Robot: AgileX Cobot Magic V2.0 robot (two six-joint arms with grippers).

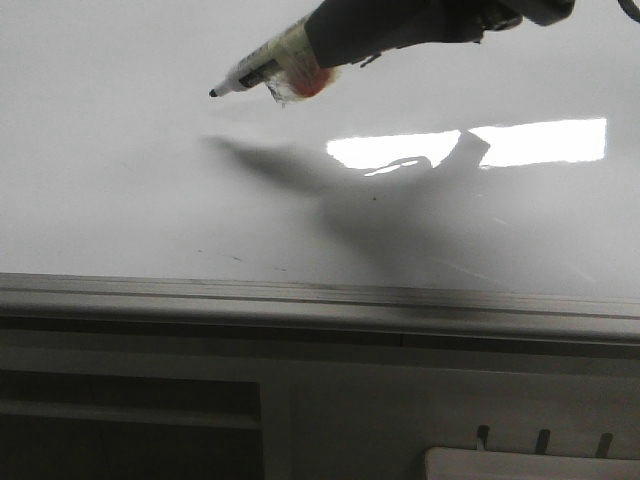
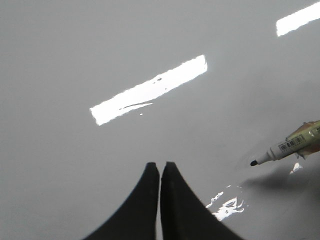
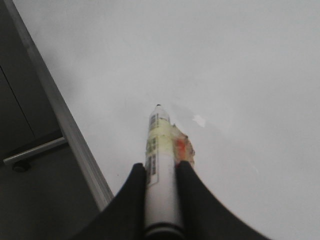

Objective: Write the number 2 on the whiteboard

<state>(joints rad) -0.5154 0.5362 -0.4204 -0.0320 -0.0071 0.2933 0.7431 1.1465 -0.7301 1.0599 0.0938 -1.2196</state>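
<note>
Front view shows the right gripper (image 1: 330, 45) with jaws pinching a marker (image 1: 262, 68) above the whiteboard (image 1: 150, 200); left gripper (image 2: 160, 170) jaws are pressed together.

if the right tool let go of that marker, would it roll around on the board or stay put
The marker looks like a smooth round barrel, so it would probably roll on the glossy whiteboard. The crumpled tape stuck on its side might stop it fairly soon. It looks stiff and light: the right tool holds it by the rear alone, without visible sag.
</note>
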